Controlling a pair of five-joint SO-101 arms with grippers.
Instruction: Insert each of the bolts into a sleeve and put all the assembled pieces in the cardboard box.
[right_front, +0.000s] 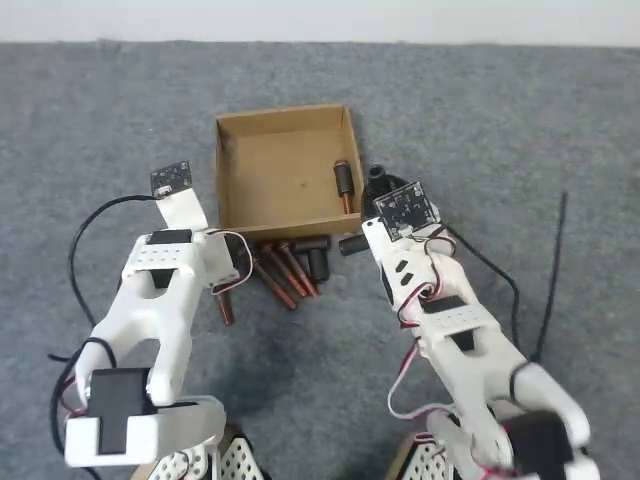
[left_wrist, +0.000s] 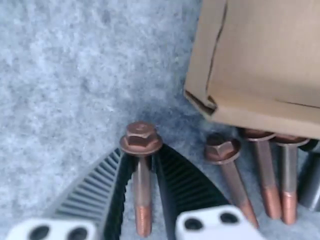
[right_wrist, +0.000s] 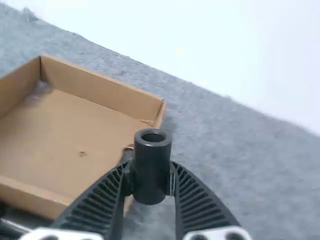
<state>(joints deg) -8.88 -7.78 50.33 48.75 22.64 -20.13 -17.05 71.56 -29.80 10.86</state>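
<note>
The left gripper (left_wrist: 142, 162) has its 2 fingers (left_wrist: 100, 195) drawn in against the shank of a bolt (left_wrist: 141, 145), seemingly pinching it on the carpet (left_wrist: 60, 75), at 7 o'clock from the box (right_front: 282, 116). The right gripper (right_wrist: 149, 175) is clamped on a dark sleeve (right_wrist: 152, 150) just outside the box's wall at 3 o'clock. 1 assembled piece (right_front: 345, 180) lies inside. 3 loose bolts (right_front: 285, 268) lie at 6 o'clock.

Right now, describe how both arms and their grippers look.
The left arm and right arm have white blocky shells, black servo motors, and thin red, black and white wires looping at the joints. Each wrist carries a small dark circuit board. The left gripper and right gripper have black ribbed, tapering fingers on white mounts.
</note>
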